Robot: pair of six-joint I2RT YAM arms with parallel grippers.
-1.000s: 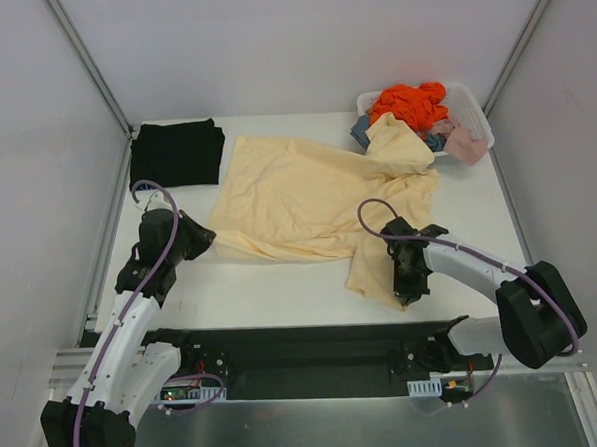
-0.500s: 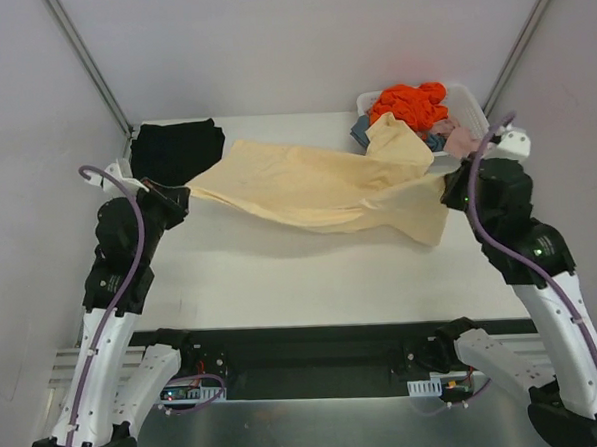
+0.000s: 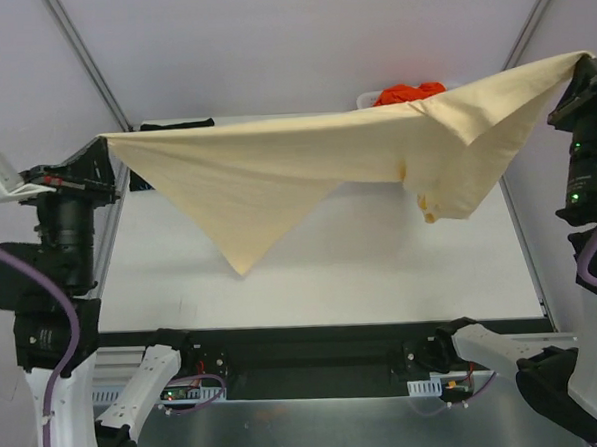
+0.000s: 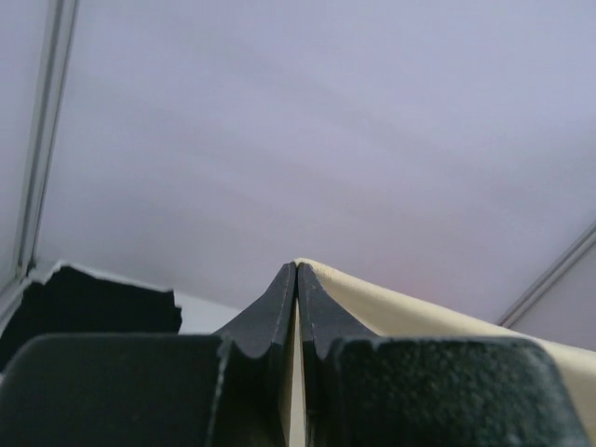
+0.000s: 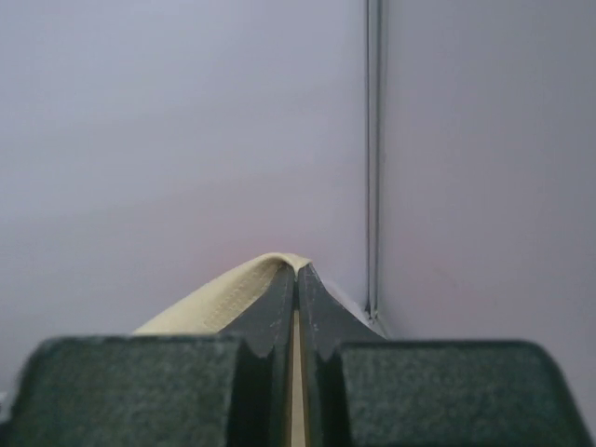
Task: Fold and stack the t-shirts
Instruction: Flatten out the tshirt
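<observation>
Cream-yellow t-shirt (image 3: 305, 163) hangs stretched across upper frame. Left gripper (image 3: 102, 146) clamped on its upper-left corner, right gripper (image 3: 577, 67) on its upper-right. Black t-shirt (image 3: 178, 124) behind, probably folded. Risk: 2 thin corner pinches slip under tension; bunched right side lands creased.

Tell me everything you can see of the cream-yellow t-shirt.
The cream-yellow t-shirt is soft, thin-looking cloth with a patch of orange-yellow print at the right, held up in the air and spread wide. The left hand is shut on one corner at the left; the right hand is shut on another, higher, at the right. The top edge runs taut between them. Below it the cloth hangs in a pointed flap left of centre and a folded, bunched lobe on the right. Nothing else visibly touches it.
</observation>
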